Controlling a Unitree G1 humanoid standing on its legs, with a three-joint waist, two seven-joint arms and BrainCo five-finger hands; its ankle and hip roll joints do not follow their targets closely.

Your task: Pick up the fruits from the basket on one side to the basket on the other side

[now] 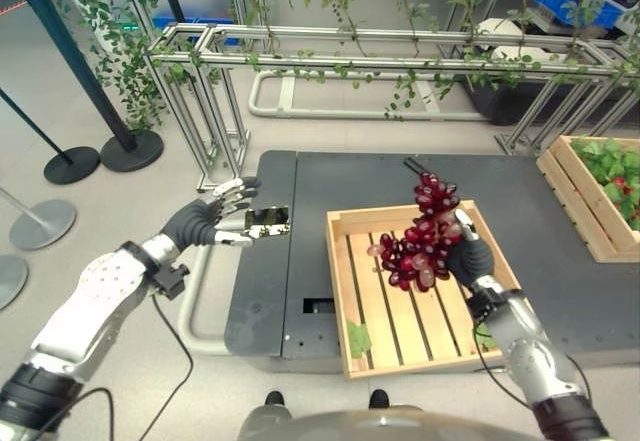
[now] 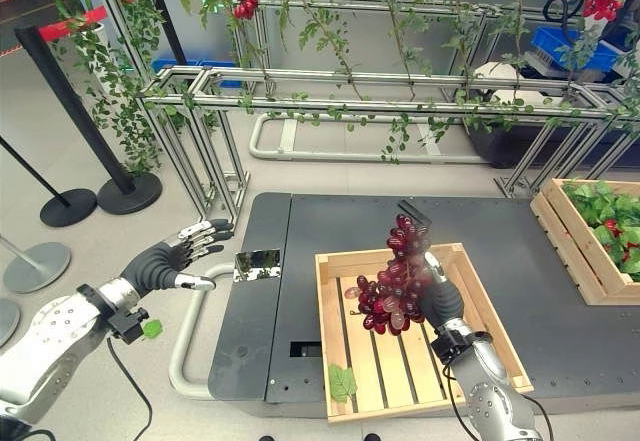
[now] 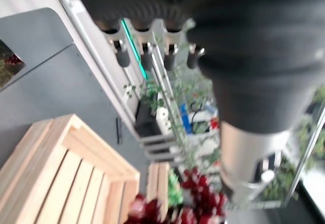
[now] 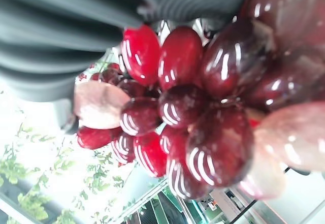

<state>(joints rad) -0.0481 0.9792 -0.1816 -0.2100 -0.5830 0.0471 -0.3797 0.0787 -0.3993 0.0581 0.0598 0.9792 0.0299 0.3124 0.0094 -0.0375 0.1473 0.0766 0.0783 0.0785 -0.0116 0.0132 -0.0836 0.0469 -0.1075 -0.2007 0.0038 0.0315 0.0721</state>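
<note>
Left hand (image 1: 212, 219), fingers spread and empty, hovers beside the grey platform (image 1: 300, 176). Centre: slatted crate (image 1: 345, 291), 2 leaves (image 1: 358, 338) inside. Right hand (image 1: 468, 253) grips the red grape bunch (image 1: 418, 236) above it; a loose hold risks dropped grapes before the far crate (image 1: 570, 196).

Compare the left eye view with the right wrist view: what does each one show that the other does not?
The left eye view alone shows the left hand open beside the dark platform, the wooden crate under the fruit, and a second crate with greenery at the right. The right wrist view alone shows the single glossy berries up close. Both show the red grape bunch in the right hand.
</note>
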